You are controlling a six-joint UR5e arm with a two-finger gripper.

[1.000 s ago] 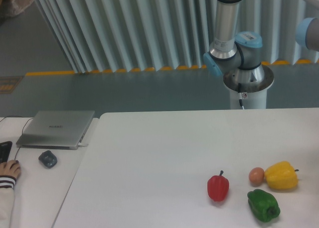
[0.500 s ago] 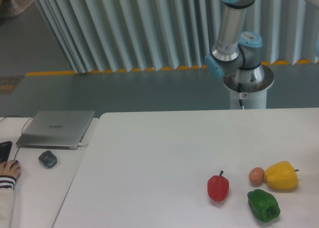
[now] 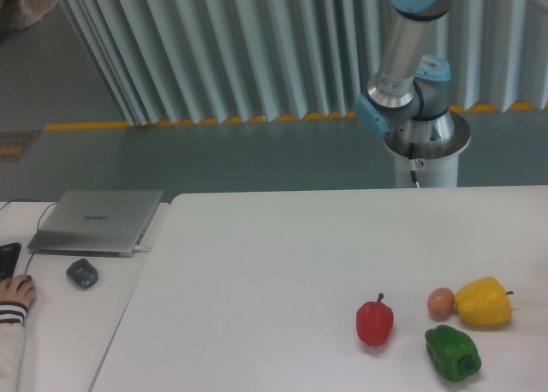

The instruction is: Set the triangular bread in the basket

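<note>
From my screen, taking the red bell pepper (image 3: 374,322) as my landmark, the far left edge shows a person's hand (image 3: 14,291) with a striped cuff, resting next to a dark object I can only partly see. Also well left of the red pepper lie one closed grey laptop (image 3: 97,221) and, just in front of it, one small dark mouse (image 3: 82,273). These sit on a separate white desk (image 3: 51,341) that butts against the counter (image 3: 274,264).

The red pepper stands upright with its stem up, near the front of the counter. To its right and slightly further back is one small brown egg (image 3: 440,302), touching or nearly touching one yellow bell pepper (image 3: 484,301), which lies on its side with its stem pointing right. In front of those two, right of the red pepper, lies one green bell pepper (image 3: 452,353), its long axis running diagonally from back-left to front-right.

Behind the counter, back and right of the red pepper, I see the arm's base and lower joints (image 3: 411,92) in grey and light blue, rising out of the top of view. The fingers are out of sight, so I cannot tell how they stand. I cannot find the triangular bread or a basket anywhere in this view.
</note>
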